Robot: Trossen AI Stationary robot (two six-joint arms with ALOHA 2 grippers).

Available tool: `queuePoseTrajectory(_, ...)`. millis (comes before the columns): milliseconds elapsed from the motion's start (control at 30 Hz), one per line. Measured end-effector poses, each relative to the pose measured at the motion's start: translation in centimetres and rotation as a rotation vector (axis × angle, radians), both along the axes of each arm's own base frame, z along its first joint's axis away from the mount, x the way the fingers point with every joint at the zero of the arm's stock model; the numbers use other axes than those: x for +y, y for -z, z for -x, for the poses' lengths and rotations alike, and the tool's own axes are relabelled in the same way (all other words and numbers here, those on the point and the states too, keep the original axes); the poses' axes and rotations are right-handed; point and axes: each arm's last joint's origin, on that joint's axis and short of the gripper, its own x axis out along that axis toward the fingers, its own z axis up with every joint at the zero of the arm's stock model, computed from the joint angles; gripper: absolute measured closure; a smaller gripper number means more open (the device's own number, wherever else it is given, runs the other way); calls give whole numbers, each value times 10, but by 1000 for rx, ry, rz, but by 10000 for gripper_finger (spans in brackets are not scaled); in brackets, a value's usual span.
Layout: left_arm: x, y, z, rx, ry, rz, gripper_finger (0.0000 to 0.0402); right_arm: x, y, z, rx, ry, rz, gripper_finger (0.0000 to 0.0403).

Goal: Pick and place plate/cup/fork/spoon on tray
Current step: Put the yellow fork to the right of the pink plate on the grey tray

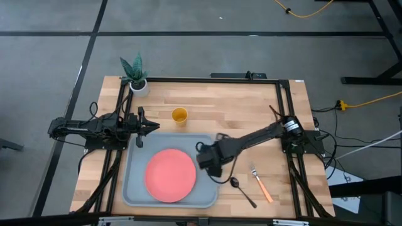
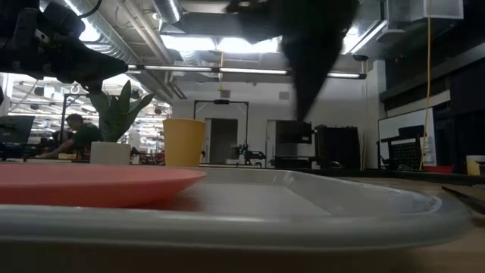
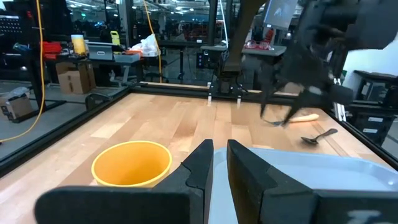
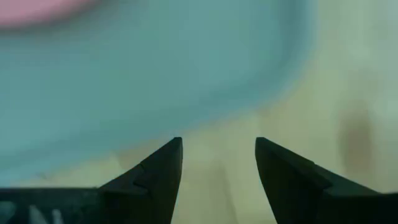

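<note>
The coral-pink plate (image 1: 170,174) lies flat in the grey-blue tray (image 1: 135,182) at the table's near middle. The yellow-orange cup (image 1: 179,115) stands upright on the wood beyond the tray's far rim. The dark spoon (image 1: 242,190) and the orange-handled fork (image 1: 260,185) lie on the wood right of the tray. My right gripper (image 1: 210,162) hovers over the tray's right rim, open and empty; its wrist view (image 4: 219,162) shows tray (image 4: 155,74) and wood below. My left gripper (image 1: 151,127) waits at the tray's far-left corner, fingers nearly together (image 3: 220,163), beside the cup (image 3: 132,163).
A white pot with a green plant (image 1: 137,81) stands at the table's far-left corner. Black frame rails run along the table's left, right and far edges. Bare wood lies between the cup and the right arm.
</note>
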Motion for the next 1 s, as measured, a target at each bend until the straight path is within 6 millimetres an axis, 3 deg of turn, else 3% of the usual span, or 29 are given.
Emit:
queuePoseTrajectory(233, 0, 0, 0, 0, 0, 0, 360, 40, -3, 58, 76, 213, 295, 198)
queuePoseTrajectory(567, 0, 0, 0, 0, 0, 0, 360, 94, 23, 118, -3, 396, 341, 198)
queuePoseTrajectory(667, 0, 0, 0, 0, 0, 0, 360, 100, 27, 126, 0, 394, 339, 198)
queuePoseTrajectory(1000, 0, 0, 0, 0, 0, 0, 360, 106, 33, 125, -35, 364, 287, 198)
